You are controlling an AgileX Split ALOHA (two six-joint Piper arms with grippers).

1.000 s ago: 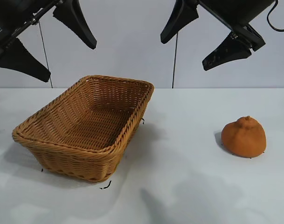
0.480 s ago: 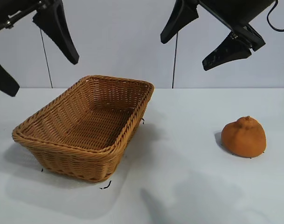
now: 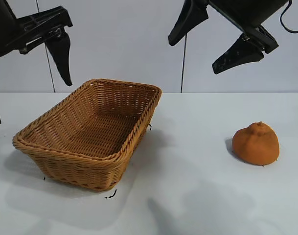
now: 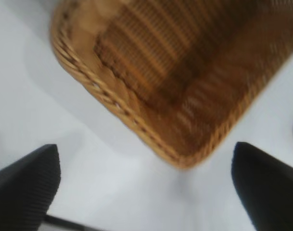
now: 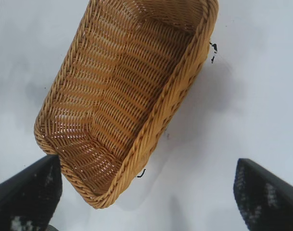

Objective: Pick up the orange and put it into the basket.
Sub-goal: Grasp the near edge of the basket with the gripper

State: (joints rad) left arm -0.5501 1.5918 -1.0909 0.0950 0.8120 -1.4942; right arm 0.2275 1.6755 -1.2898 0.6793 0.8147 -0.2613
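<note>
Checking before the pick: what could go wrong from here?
1. The orange is lumpy with a knob on top, so it may roll or slip from a grip.
2. The left gripper hangs open near the basket rim and could nudge it.
3. The right gripper, open and high, has a long descent.

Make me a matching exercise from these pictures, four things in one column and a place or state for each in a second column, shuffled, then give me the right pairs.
Things:
1. orange
2. basket
3. left gripper
4. right gripper

Places or states:
A. open, raised over the middle of the table, between basket and fruit
B. lying on the white table at the right, nothing touching it
C. empty, standing on the table at the left
D. open, raised near the left edge of the exterior view, beside the wicker

Pairs: 1-B, 2-C, 3-D, 4-A
</note>
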